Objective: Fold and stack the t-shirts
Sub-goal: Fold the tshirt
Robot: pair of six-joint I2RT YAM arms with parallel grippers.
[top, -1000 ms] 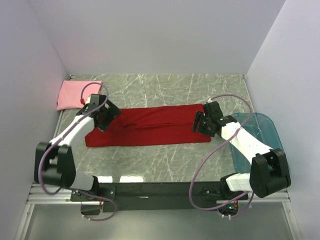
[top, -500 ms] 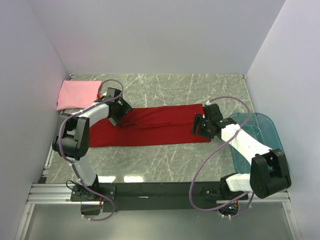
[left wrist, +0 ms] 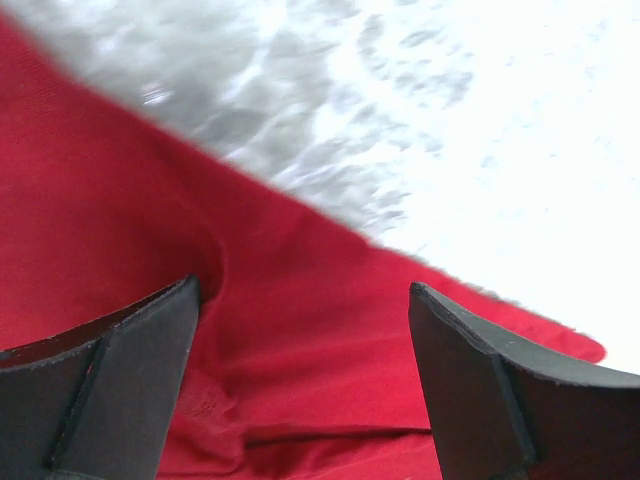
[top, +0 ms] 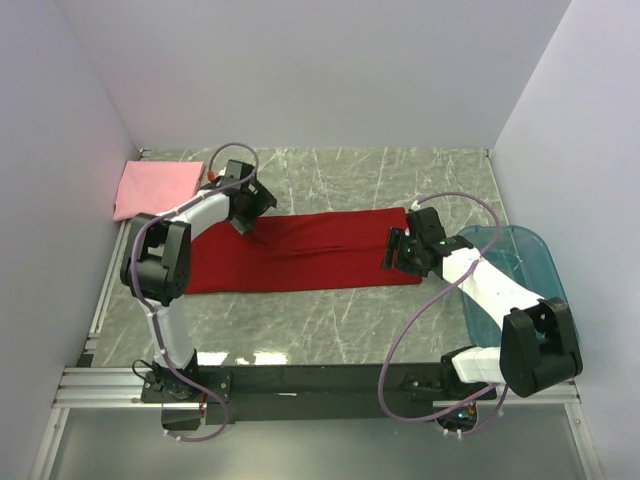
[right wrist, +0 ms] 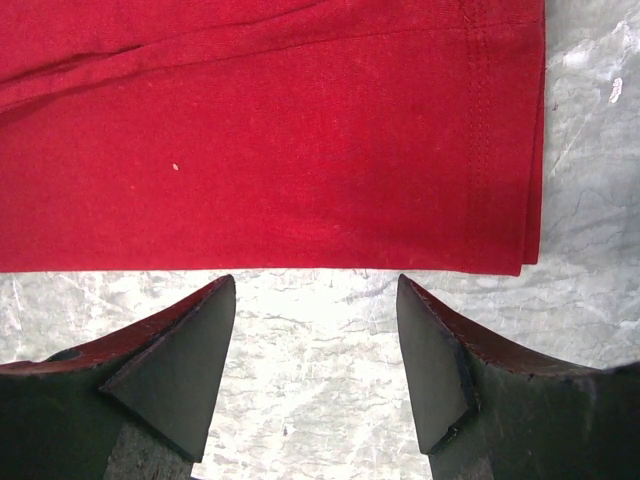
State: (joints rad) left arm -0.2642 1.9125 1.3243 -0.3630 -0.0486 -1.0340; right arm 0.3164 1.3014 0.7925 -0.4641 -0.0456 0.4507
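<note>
One deep red cloth t-shirt (top: 300,252) across the middle of the table (top: 350,180), one light pink cloth t-shirt (top: 155,187) at its far left corner, one teal plastic bin (top: 520,260) at its right edge, left end effector (left wrist: 305,300) wide open and right end effector (right wrist: 315,290) partly open, holding nothing

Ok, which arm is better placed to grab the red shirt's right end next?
Right, probably: the right gripper hovers open beside the hemmed end of the red shirt; the left gripper sits over its other end.

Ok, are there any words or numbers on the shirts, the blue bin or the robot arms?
None can be read. The deep red cloth t-shirt and the light pink cloth t-shirt are plain, the translucent teal plastic bin shows no label, and the left arm and right arm show no lettering.
</note>
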